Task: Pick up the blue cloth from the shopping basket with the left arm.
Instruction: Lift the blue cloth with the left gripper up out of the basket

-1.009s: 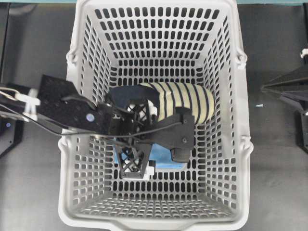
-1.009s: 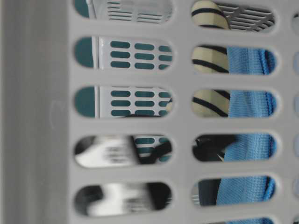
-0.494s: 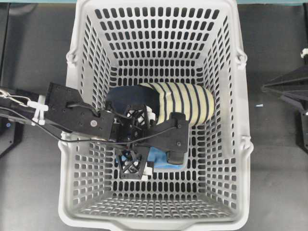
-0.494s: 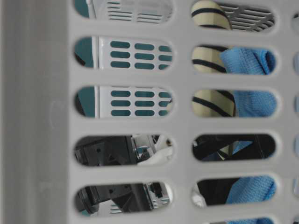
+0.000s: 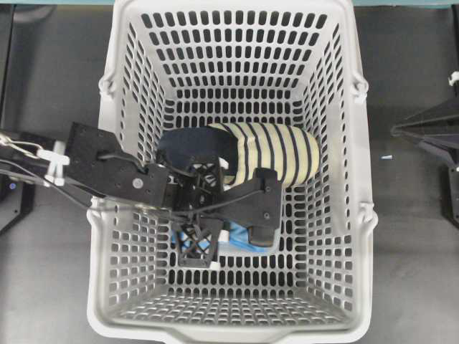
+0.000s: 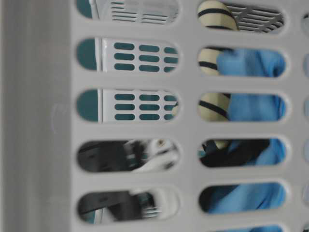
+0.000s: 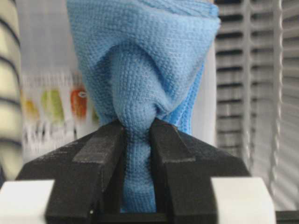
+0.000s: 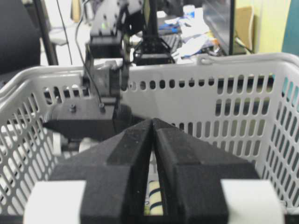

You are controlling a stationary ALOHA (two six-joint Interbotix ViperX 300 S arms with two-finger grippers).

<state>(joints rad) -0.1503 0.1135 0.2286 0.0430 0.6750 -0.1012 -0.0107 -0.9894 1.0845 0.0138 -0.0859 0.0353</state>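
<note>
The blue cloth (image 7: 140, 70) is pinched in my left gripper (image 7: 137, 135), bunched between the shut jaws and hanging in folds beyond them. In the overhead view the left gripper (image 5: 215, 240) reaches down inside the shopping basket (image 5: 366, 215), and only a strip of cloth (image 5: 240, 246) shows beneath it. The table-level view shows the cloth (image 6: 251, 104) through the wall slots, blurred. My right gripper (image 8: 153, 123) is shut and empty outside the basket, at the right edge of the overhead view (image 5: 398, 130).
A cream-and-navy striped slipper (image 5: 276, 154) lies in the basket just behind the left gripper. A clear packet with a printed label (image 7: 51, 102) lies on the basket floor behind the cloth. The basket walls (image 8: 187, 70) stand close on all sides.
The left gripper has closed on the cloth; less of it shows beneath the gripper overhead, and it looks wider and blurred at table level. The right arm has not moved.
</note>
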